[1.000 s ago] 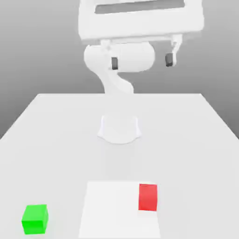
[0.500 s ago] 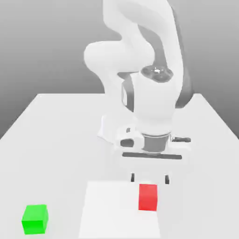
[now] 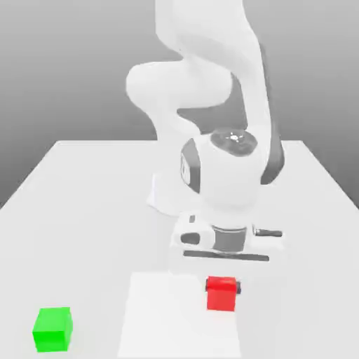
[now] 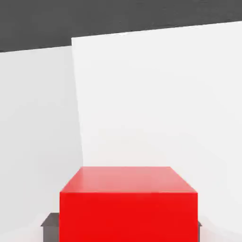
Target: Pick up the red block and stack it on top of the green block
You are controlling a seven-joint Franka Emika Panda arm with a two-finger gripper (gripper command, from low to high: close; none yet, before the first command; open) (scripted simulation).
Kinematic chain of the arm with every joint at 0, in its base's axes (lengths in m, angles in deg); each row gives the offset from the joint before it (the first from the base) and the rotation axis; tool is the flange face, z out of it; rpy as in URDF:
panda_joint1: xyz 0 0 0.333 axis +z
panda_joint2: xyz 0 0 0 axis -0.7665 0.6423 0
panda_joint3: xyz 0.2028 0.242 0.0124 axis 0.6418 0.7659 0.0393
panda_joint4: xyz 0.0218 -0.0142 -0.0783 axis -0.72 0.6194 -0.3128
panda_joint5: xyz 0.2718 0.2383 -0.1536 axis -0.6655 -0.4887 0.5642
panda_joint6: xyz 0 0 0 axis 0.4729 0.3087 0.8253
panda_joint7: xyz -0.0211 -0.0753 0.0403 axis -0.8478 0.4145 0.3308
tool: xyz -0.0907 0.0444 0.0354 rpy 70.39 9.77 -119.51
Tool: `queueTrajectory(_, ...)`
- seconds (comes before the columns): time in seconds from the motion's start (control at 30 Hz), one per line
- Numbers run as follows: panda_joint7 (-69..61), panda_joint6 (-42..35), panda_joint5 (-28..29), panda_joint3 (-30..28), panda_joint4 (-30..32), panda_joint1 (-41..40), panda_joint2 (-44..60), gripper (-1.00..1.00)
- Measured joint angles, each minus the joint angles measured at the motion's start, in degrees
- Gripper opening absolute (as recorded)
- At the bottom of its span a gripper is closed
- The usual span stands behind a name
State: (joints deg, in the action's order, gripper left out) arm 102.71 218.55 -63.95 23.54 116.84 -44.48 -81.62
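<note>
The exterior view faces the arm; both views share the red block.

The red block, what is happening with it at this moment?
A single robot arm is at the red block, with its end effector closed on it, one fingertip at each of two opposite sides. The block is over the white patch; whether it is already lifted, I cannot tell. The green block stands apart on the table, toward the exterior view's left. The red block is not yet stacked on it.
</note>
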Motion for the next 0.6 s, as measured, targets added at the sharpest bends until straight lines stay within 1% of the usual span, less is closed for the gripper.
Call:
queueTrajectory(0.03, -0.55, -1.70, -0.71, 0.00, 0.11, -0.21, -1.81, -1.00)
queueTrajectory(0.07, -1.23, -3.19, -1.25, -1.08, -1.06, -2.36, -2.07, -1.00)
queueTrajectory(0.2, -4.07, -8.50, -2.87, -6.45, -8.30, -11.14, 0.02, -1.00)
queueTrajectory(0.33, -6.69, -12.51, -4.25, -11.77, -14.56, -17.50, 2.24, -1.00)
queueTrajectory(0.4, -8.25, -11.93, -5.68, -13.49, -17.55, -20.34, 5.79, -1.00)
queueTrajectory(0.47, -9.41, -8.96, -7.08, -13.34, -18.68, -21.79, 9.94, -1.00)
queueTrajectory(0.5, -9.92, -7.31, -7.79, -13.13, -18.94, -22.15, 11.89, 1.00)
queueTrajectory(0.6, -9.92, -7.31, -7.79, -13.13, -18.94, -22.15, 11.89, 1.00)
